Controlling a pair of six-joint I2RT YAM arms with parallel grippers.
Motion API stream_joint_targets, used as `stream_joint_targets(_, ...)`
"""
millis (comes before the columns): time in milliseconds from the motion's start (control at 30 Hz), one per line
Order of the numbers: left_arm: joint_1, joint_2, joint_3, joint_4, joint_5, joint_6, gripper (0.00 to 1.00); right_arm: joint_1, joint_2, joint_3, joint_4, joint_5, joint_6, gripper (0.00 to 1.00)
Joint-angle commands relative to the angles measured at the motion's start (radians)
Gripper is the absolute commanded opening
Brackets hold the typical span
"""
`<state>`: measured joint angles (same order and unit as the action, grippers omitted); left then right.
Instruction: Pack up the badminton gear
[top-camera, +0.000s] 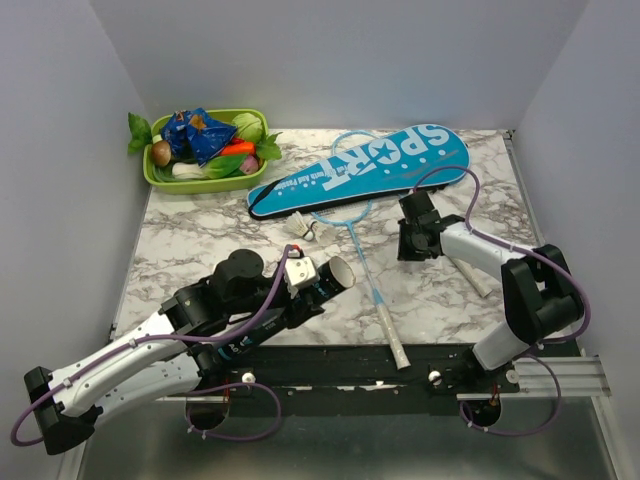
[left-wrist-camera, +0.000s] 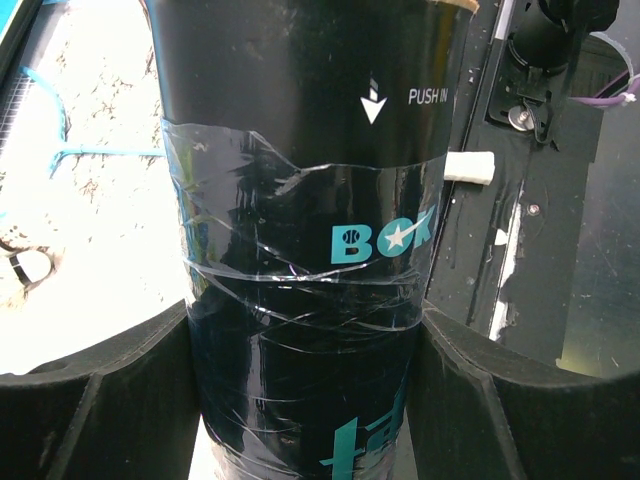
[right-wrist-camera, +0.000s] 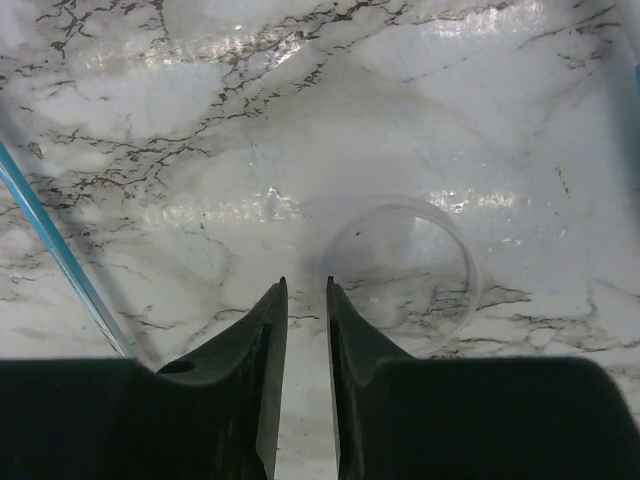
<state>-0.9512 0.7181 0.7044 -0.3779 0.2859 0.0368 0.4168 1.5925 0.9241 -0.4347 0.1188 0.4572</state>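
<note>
**A:** Which step is this?

**B:** The shuttlecock stage, I'd say. The left tool (left-wrist-camera: 310, 400) is clamped round the dark tube (top-camera: 335, 273) and holds it near the front edge of the desk (top-camera: 200, 250), with the open mouth pointing toward the middle

**A:** And the shuttlecock itself?

**B:** The white shuttlecock (top-camera: 300, 228) lies on the marble just in front of the blue cover (top-camera: 380, 160), right beside the shaft of the racket (top-camera: 375, 290). That puts it near the tube's mouth but not in it

**A:** What's the right side doing?

**B:** The right tool (right-wrist-camera: 303, 300) hangs low over bare marble. Its jaws are almost together, with only a narrow slit between them and nothing gripped. A clear round cap (right-wrist-camera: 400, 265) sits on the desk just ahead of it and slightly to one side

**A:** So what does the next move call for?

**B:** My guess is that the right tool has to spread its jaws and pick something up, either the shuttlecock to feed into the tube or that cap. The left needs to keep the mouth steady and facing it. The racket isn't packed yet, since the cover only lies over its head
</note>
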Motion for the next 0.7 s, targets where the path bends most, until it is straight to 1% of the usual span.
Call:
stream_joint_targets(0, -0.006, -0.014, -0.005, 0.011, -0.028, -0.023, 0.0, -0.004, -0.008, -0.013, 0.042, 0.022, 0.014, 0.37)
stream_joint_targets(67, -0.006, -0.011, -0.003, 0.01, -0.03, -0.023, 0.0, -0.004, -0.032, -0.005, 0.037, -0.001, -0.003, 0.46)
stream_joint_targets(100, -0.006, -0.009, -0.002, 0.01, -0.028, -0.023, 0.0, -0.003, -0.045, -0.004, 0.034, -0.008, -0.006, 0.48)
stream_joint_targets(200, -0.006, -0.006, 0.0, 0.008, -0.039, -0.023, 0.0, -0.001, -0.109, 0.021, 0.016, -0.036, -0.018, 0.51)
stream_joint_targets(300, -0.006, -0.006, 0.0, 0.011, -0.059, -0.028, 0.0, -0.003, -0.154, 0.058, 0.017, -0.126, -0.006, 0.53)
stream_joint_targets(333, -0.006, -0.005, -0.002, 0.011, -0.062, -0.029, 0.0, -0.003, -0.157, 0.068, 0.025, -0.209, 0.001, 0.54)
stream_joint_targets(433, -0.006, 0.001, 0.001, 0.011, -0.067, -0.032, 0.0, 0.011, -0.144, 0.085, 0.099, -0.312, 0.046, 0.54)
stream_joint_targets(533, -0.006, 0.003, 0.001, 0.011, -0.068, -0.032, 0.0, 0.022, -0.109, 0.098, 0.172, -0.378, 0.13, 0.55)
stream_joint_targets(567, -0.006, 0.003, 0.001, 0.011, -0.07, -0.034, 0.0, 0.039, -0.105, 0.093, 0.222, -0.386, 0.185, 0.57)
stream_joint_targets(633, -0.006, 0.006, 0.001, 0.011, -0.071, -0.034, 0.0, 0.062, -0.082, 0.088, 0.272, -0.392, 0.239, 0.59)
stream_joint_targets(667, -0.006, 0.006, 0.003, 0.011, -0.071, -0.034, 0.0, 0.092, -0.075, 0.088, 0.313, -0.384, 0.288, 0.61)
